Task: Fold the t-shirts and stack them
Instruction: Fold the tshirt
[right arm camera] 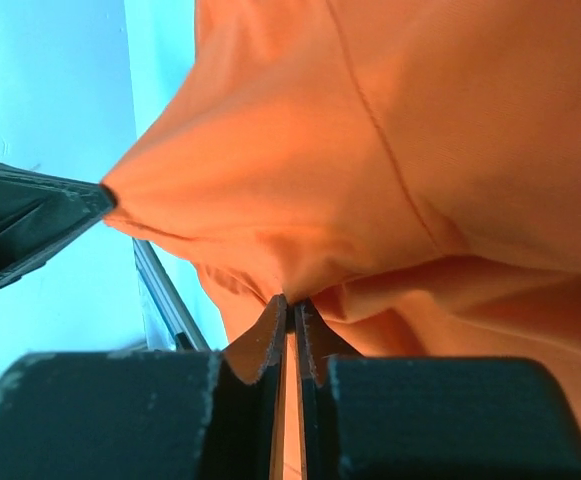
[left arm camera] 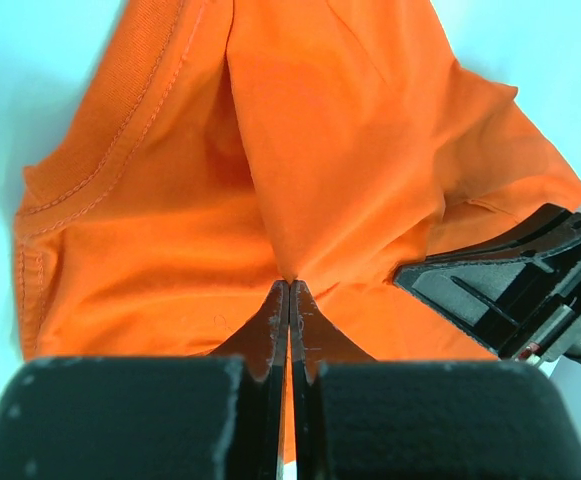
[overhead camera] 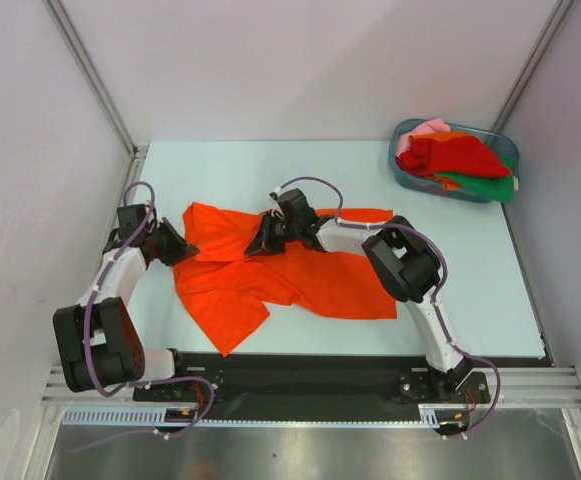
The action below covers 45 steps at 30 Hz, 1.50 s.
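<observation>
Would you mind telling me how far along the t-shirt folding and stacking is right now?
Done: nothing looks folded or stacked. In hand: the orange t-shirt lies rumpled on the table, with the left gripper and right gripper both pinched shut on its cloth. Left: folding it, then the heaped shirts in the blue tub.

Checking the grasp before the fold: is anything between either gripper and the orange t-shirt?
Nothing visible. The left gripper and the right gripper are each shut directly on the orange t-shirt, cloth between the jaws.
</observation>
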{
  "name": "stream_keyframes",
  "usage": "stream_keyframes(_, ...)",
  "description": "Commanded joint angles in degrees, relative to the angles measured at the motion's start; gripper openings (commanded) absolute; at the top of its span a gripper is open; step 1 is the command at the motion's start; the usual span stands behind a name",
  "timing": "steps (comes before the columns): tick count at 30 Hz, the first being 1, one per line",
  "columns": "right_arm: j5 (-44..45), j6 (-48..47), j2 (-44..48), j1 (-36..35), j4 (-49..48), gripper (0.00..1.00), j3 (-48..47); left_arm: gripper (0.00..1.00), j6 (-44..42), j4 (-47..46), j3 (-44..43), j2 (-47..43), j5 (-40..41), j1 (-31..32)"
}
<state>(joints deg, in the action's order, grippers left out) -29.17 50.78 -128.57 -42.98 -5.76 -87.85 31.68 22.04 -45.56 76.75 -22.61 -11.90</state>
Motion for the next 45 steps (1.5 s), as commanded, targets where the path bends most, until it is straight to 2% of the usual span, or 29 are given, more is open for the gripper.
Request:
stream_keyframes(1,-2.82,0.10,2.80,0.27,-0.66,0.08,0.49,0.00,1.19,1.16,-0.76,-2.75,1.69,-0.49)
stream_keyframes(10,-4.84,-0.33,3.41,0.53,-0.84,0.09,0.93,0.00,1.37,1.77,0.56,-3.27,0.81,-0.67)
stream_keyframes(12,-5.37,-0.95,3.94,0.53,-0.05,0.16,1.19,0.04,1.10,2.47,1.35,-3.45,2.12,-0.93)
stream_keyframes(14,-5.72,-2.79,4.73,0.79,2.24,0.30,1.89,0.25,0.49,3.80,1.53,-4.76,3.53,-1.72)
stream_keyframes(15,-5.55,-3.41,6.39,1.06,2.77,0.34,2.68,0.34,0.23,4.06,1.35,-5.46,5.89,-1.98)
stream_keyframes(16,-5.46,-4.37,7.36,1.67,2.77,0.37,5.39,0.52,0.05,4.23,0.83,-5.91,7.39,-2.33)
stream_keyframes(17,-5.29,-5.16,8.42,2.20,2.86,0.43,6.54,0.58,-0.39,4.24,-0.83,-6.69,8.62,-2.42)
stream_keyframes(19,-4.67,-7.87,12.27,3.86,4.34,0.48,9.61,0.69,-1.96,3.80,-4.69,-5.31,9.60,-2.43)
stream_keyframes(22,-3.97,-10.52,18.68,6.32,7.41,0.47,12.26,0.75,-4.86,1.35,-11.62,-0.66,10.31,-2.42)
stream_keyframes(23,-2.84,-12.18,20.36,8.59,8.13,0.47,13.83,0.75,-7.49,0.81,-13.92,1.54,9.61,-2.34)
stream_keyframes(27,-0.81,-17.11,27.14,15.54,11.81,0.47,16.13,0.77,-13.83,5.97,-27.80,20.75,3.19,-1.72)
stream_keyframes(28,-0.45,-17.99,28.10,17.39,12.52,0.48,16.22,0.77,-14.62,8.08,-33.74,24.37,4.06,-1.72)
stream_keyframes(31,0.34,-22.03,31.27,23.45,14.63,0.48,16.92,0.78,-17.53,10.74,-41.42,33.42,5.65,-1.46)
stream_keyframes(37,-0.98,-24.77,32.25,34.62,15.96,0.49,19.90,0.79,-19.63,12.15,-48.74,42.68,5.12,0.12)
stream_keyframes(45,-3.53,-24.77,32.16,39.99,13.14,0.49,21.94,0.77,-18.50,12.23,-51.64,48.40,5.65,2.06)
